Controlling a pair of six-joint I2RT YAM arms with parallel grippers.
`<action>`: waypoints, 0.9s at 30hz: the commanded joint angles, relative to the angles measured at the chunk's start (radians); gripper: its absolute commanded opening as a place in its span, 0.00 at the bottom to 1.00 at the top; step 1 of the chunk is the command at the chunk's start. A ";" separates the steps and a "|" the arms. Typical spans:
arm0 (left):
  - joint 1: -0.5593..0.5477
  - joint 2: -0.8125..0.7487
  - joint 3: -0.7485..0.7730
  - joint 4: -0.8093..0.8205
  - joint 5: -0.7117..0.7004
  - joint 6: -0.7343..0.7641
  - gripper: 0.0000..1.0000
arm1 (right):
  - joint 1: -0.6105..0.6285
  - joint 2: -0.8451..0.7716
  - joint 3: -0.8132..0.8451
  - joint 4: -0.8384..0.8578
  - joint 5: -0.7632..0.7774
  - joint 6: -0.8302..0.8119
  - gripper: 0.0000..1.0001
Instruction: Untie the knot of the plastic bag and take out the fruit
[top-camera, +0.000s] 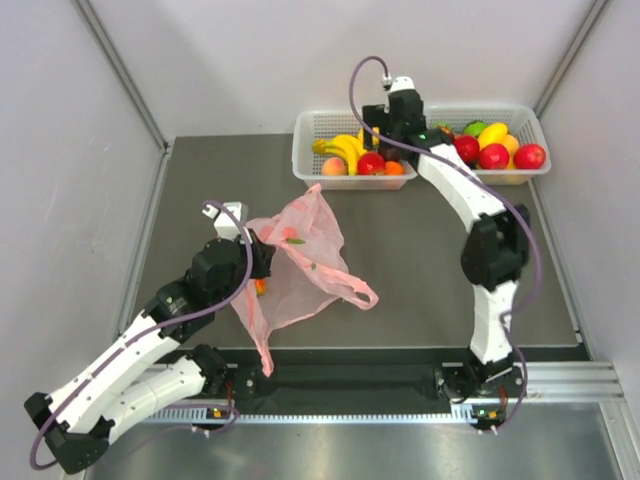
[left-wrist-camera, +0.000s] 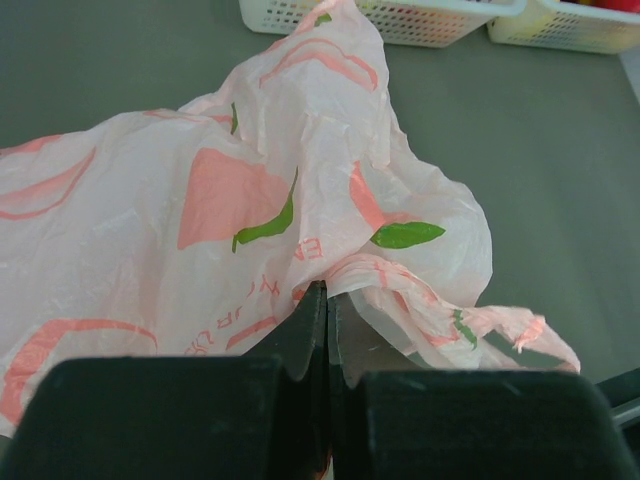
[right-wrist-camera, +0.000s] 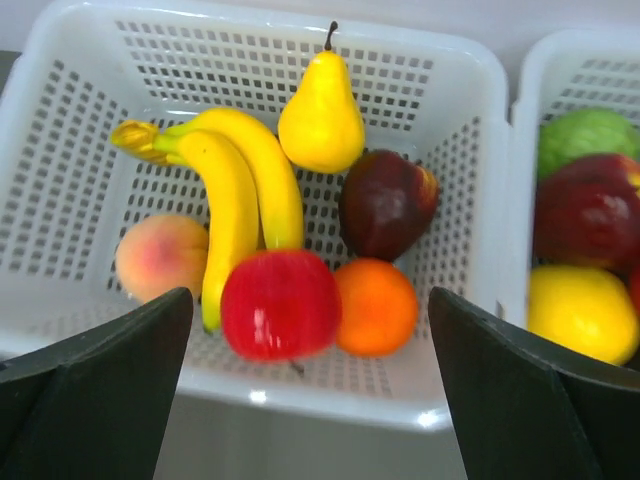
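The pink plastic bag (top-camera: 300, 262) hangs crumpled from my left gripper over the dark mat, one handle loop (top-camera: 356, 293) spread to the right; no knot shows. My left gripper (left-wrist-camera: 327, 292) is shut on a fold of the bag (left-wrist-camera: 250, 200) at its left side. My right gripper (right-wrist-camera: 310, 400) hangs open over the front of the left basket (right-wrist-camera: 300, 400), nothing between its fingers. In that basket lie a red apple (right-wrist-camera: 280, 303), blurred, a peach-pink fruit (right-wrist-camera: 160, 255), a yellow pear (right-wrist-camera: 320, 112) and an orange round fruit (right-wrist-camera: 375, 307). A small orange-red patch (top-camera: 260, 287) shows beside the left gripper (top-camera: 262, 255).
Bananas (right-wrist-camera: 235, 190) and a dark purple fruit (right-wrist-camera: 385, 203) share the left basket (top-camera: 300, 150). The right basket (top-camera: 535, 120) holds red, yellow and green fruit. Both baskets stand at the mat's far edge; grey walls close in left and right.
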 joint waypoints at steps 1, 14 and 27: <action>0.000 -0.041 0.022 0.064 -0.029 0.018 0.00 | 0.003 -0.335 -0.206 0.099 -0.023 0.003 1.00; 0.000 0.010 -0.017 0.233 0.339 -0.002 0.22 | 0.449 -1.209 -1.123 0.279 -0.275 0.106 0.61; 0.002 0.048 0.037 0.210 0.192 -0.073 0.73 | 0.831 -1.135 -1.399 0.553 -0.150 0.218 0.06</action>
